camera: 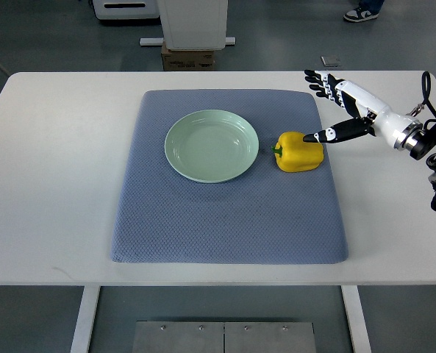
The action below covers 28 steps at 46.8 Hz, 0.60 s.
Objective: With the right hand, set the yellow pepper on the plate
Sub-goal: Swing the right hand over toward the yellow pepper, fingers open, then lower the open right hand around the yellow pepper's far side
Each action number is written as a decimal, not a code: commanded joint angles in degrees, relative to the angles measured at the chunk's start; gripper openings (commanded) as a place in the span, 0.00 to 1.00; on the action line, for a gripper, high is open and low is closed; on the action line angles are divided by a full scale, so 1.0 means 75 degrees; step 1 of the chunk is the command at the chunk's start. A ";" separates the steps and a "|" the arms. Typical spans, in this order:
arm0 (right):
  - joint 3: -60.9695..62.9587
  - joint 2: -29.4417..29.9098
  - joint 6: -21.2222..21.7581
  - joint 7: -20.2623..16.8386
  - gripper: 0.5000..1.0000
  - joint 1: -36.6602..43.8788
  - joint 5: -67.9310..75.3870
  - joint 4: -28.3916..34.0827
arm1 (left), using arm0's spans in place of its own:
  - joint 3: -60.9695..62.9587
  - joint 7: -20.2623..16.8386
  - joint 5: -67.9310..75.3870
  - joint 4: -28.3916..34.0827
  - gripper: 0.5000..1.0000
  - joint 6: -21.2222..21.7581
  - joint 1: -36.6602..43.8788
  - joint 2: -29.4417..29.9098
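A yellow pepper lies on its side on the blue-grey mat, just right of a pale green plate that holds nothing. My right hand comes in from the right edge and hovers beside the pepper's upper right. Its fingers are spread wide and its thumb tip reaches to the pepper's right edge. The hand grasps nothing. The left arm is out of the picture.
The mat lies in the middle of a white table. Beyond the table's far edge stand a white machine base and a cardboard box. A person's shoe shows at the top right.
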 commanded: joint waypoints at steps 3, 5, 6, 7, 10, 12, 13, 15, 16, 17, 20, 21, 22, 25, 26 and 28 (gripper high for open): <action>-0.0615 -0.0039 -0.0011 0.0001 0.99 0.0336 -0.0413 0.0033 | 0.0000 0.0000 0.0000 0.0000 1.00 0.0003 0.0000 0.0000; -0.0838 -0.0027 -0.0046 0.0001 0.99 0.0454 -0.0565 0.0033 | 0.0000 0.0000 0.0000 0.0000 1.00 0.0003 0.0000 0.0000; -0.0944 -0.0027 -0.0058 0.0001 0.99 0.0501 -0.0624 0.0022 | 0.0000 0.0000 0.0000 0.0000 1.00 -0.0008 0.0000 0.0000; -0.1014 -0.0027 -0.0070 0.0001 0.99 0.0559 -0.0671 0.0022 | 0.0000 0.0000 0.0000 0.0000 1.00 0.0003 0.0000 0.0000; -0.1144 -0.0004 -0.0094 0.0001 0.99 0.0688 -0.0742 0.0010 | 0.0000 0.0000 0.0000 0.0000 1.00 0.0003 0.0000 0.0000; -0.1191 0.0020 -0.0105 0.0001 0.98 0.0723 -0.0777 -0.0014 | 0.0000 0.0000 0.0000 0.0000 1.00 -0.0008 0.0000 0.0000; -0.1202 0.0031 -0.0105 0.0001 0.98 0.0735 -0.0788 -0.0025 | 0.0000 0.0000 0.0000 0.0000 1.00 0.0003 0.0000 0.0000; -0.1261 0.0043 -0.0117 0.0001 0.97 0.0735 -0.0800 -0.0037 | 0.0000 0.0000 0.0000 0.0000 1.00 0.0003 0.0000 0.0000; -0.1308 0.0055 -0.0129 0.0001 0.97 0.0747 -0.0835 -0.0049 | 0.0000 0.0000 0.0000 0.0000 1.00 0.0003 0.0000 0.0000; -0.1366 0.0067 -0.0164 0.0001 0.96 0.0747 -0.0882 -0.0060 | 0.0000 0.0000 0.0000 0.0000 1.00 0.0003 0.0000 0.0000; -0.1612 0.0113 -0.0316 0.0001 0.94 0.0817 -0.1092 -0.0095 | 0.0000 0.0000 0.0000 0.0000 1.00 0.0003 0.0000 0.0000; -0.1717 0.0137 -0.0386 0.0001 0.94 0.0841 -0.1151 -0.0107 | 0.0000 0.0000 0.0000 0.0000 1.00 0.0003 0.0000 0.0000; -0.1799 0.0160 -0.0445 0.0001 0.94 0.0864 -0.1175 -0.0107 | 0.0000 0.0000 0.0000 0.0000 1.00 0.0003 0.0000 0.0000; -0.1987 0.0230 -0.0620 0.0001 0.94 0.0946 -0.1199 -0.0119 | 0.0000 0.0000 0.0000 0.0000 1.00 0.0003 0.0000 0.0000; -0.2034 0.0254 -0.0644 0.0001 0.94 0.0958 -0.1199 -0.0131 | 0.0000 0.0000 0.0000 0.0000 1.00 0.0003 0.0000 0.0000; -0.2116 0.0336 -0.0691 0.0001 0.94 0.0958 -0.1199 -0.0142 | 0.0000 0.0000 0.0000 0.0000 1.00 0.0003 0.0000 0.0000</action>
